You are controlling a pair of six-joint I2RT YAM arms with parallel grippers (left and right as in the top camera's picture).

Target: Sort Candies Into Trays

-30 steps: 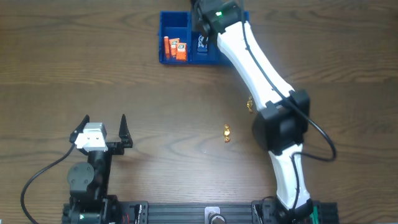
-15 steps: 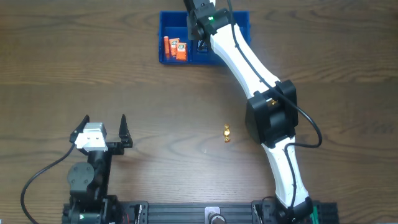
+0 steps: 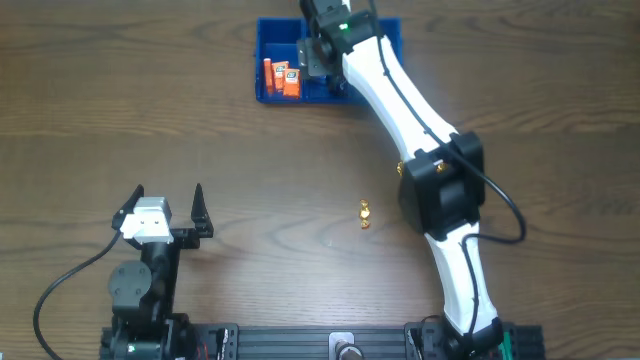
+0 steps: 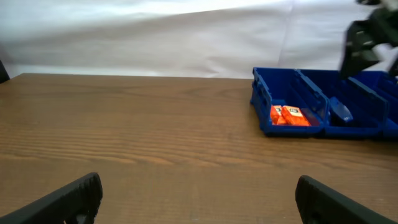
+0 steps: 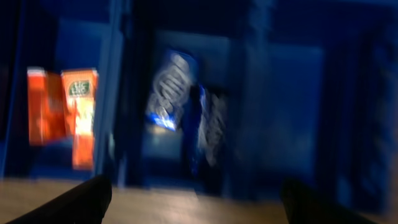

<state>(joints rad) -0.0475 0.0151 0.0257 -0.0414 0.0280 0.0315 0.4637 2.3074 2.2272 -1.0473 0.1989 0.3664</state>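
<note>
The right gripper (image 5: 196, 202) hangs over the blue tray (image 4: 260, 106), its fingers spread wide with nothing between them. Just ahead of them lie blue-wrapped candies (image 5: 173, 93) in the middle compartment, and the orange candies (image 5: 69, 112) sit one compartment over (a divider wall stands between). A gold-wrapped candy (image 3: 366, 214) lies on the wooden table (image 3: 150, 120) well back from that gripper, beside its arm's elbow, while the left gripper (image 3: 168, 203) sits far from the tray, equally wide open and empty.

I can read no text; the small orange candy boxes (image 5: 65, 115) carry print too blurred for me.
</note>
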